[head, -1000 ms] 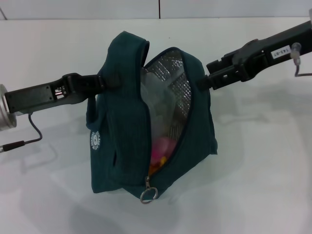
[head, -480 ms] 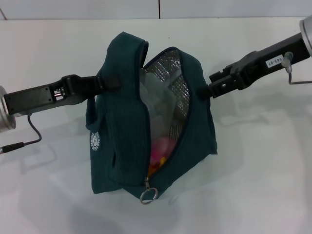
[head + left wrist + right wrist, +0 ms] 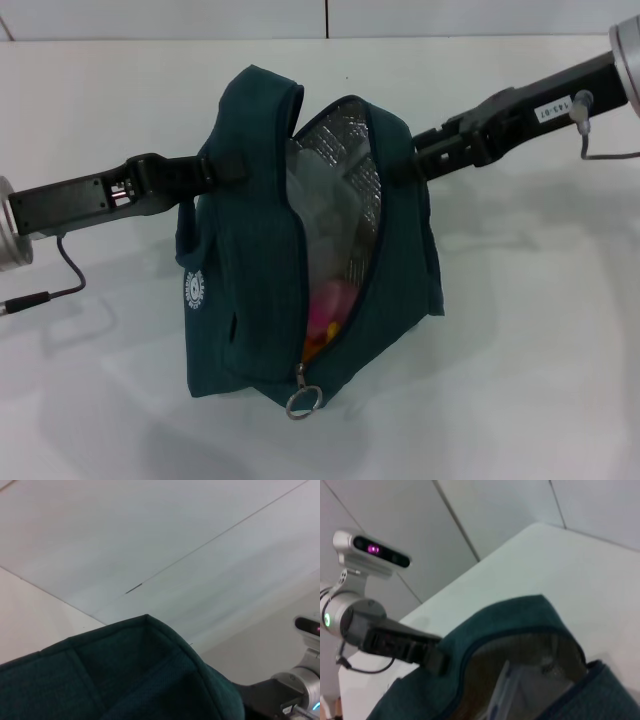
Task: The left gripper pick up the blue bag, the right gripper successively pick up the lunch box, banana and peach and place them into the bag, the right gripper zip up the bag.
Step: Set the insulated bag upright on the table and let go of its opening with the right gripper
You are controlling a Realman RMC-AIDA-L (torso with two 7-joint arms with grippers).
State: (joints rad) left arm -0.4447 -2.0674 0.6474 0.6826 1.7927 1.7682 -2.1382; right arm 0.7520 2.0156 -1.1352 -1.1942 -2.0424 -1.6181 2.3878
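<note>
The blue bag (image 3: 250,250) stands unzipped in the middle of the white table, its silver lining showing. My left gripper (image 3: 228,166) reaches in from the left and is shut on the bag's upper left flap. Through the opening I see the clear lunch box (image 3: 318,215), the pink peach (image 3: 330,298) below it, and an orange sliver of the banana (image 3: 318,343). The silver zip pull ring (image 3: 302,401) hangs at the bag's lower front. My right gripper (image 3: 404,160) presses against the bag's upper right edge, one fingertip showing in front of the fabric. The right wrist view looks down into the bag (image 3: 520,625).
The white table (image 3: 540,330) spreads out on all sides of the bag. A black cable (image 3: 60,270) trails from the left arm's wrist. The left arm (image 3: 385,637) shows across the bag in the right wrist view.
My right gripper has moved only slightly at the bag's upper right edge. The bag and my left gripper have stayed in place.
</note>
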